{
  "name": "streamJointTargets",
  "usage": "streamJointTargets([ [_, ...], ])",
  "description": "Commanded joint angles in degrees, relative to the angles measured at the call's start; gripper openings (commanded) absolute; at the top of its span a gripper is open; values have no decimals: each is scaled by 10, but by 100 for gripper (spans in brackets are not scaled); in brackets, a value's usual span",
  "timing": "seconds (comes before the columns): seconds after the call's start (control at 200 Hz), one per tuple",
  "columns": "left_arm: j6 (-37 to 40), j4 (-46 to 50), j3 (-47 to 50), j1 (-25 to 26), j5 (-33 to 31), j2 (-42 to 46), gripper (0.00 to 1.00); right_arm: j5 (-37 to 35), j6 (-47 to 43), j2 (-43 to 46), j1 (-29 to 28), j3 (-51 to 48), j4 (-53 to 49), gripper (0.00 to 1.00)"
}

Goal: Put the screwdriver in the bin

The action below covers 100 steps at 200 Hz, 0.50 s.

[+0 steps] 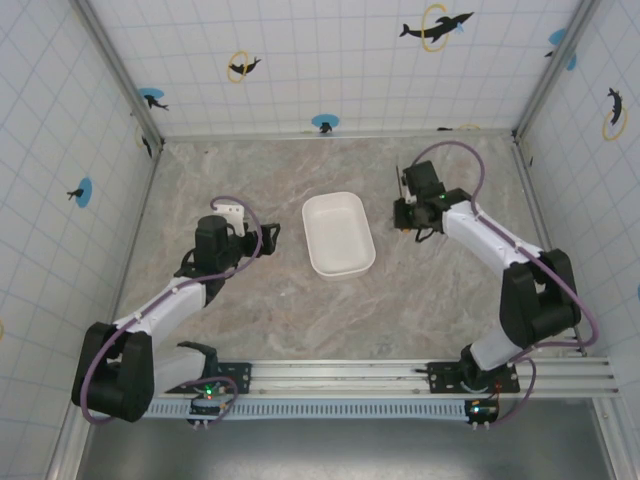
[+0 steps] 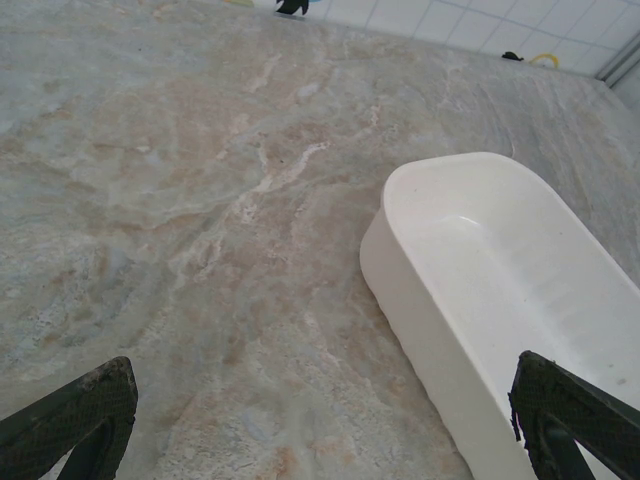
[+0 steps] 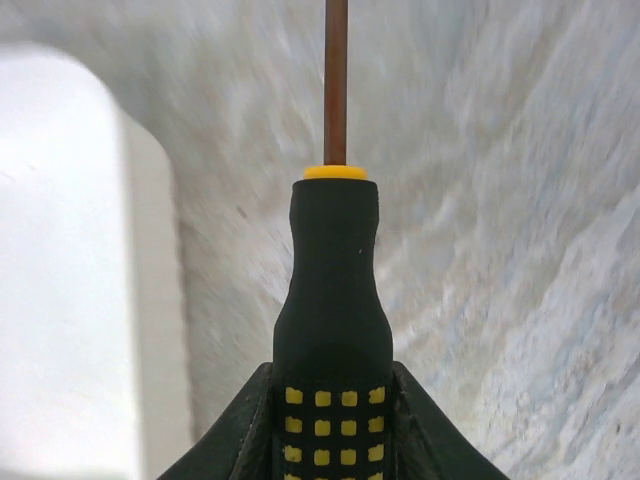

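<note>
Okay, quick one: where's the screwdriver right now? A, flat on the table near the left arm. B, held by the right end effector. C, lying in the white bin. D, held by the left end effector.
B: the right wrist view shows the screwdriver clamped by its handle in the right end effector, while the bin has nothing in it.

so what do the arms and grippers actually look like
The left arm and right arm have white links between bulky black joints, each with a purple cable looped alongside. The left gripper and right gripper are black, with dark wedge-shaped fingers.
</note>
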<state>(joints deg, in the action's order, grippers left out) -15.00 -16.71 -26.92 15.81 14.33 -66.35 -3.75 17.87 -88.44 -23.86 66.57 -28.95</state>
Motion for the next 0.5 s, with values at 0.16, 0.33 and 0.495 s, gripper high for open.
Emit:
streamJointTargets([
  [0.16,18,9,-9,5,-14,10,98,24,3,51,-53,31,73,3],
  [0.33,24,8,-7,4,-21,9,98,8,27,57,-113,-4,138,2],
  [0.495,26,1,-6,4,-21,4,98,-33,54,42,-166,-33,171,4],
])
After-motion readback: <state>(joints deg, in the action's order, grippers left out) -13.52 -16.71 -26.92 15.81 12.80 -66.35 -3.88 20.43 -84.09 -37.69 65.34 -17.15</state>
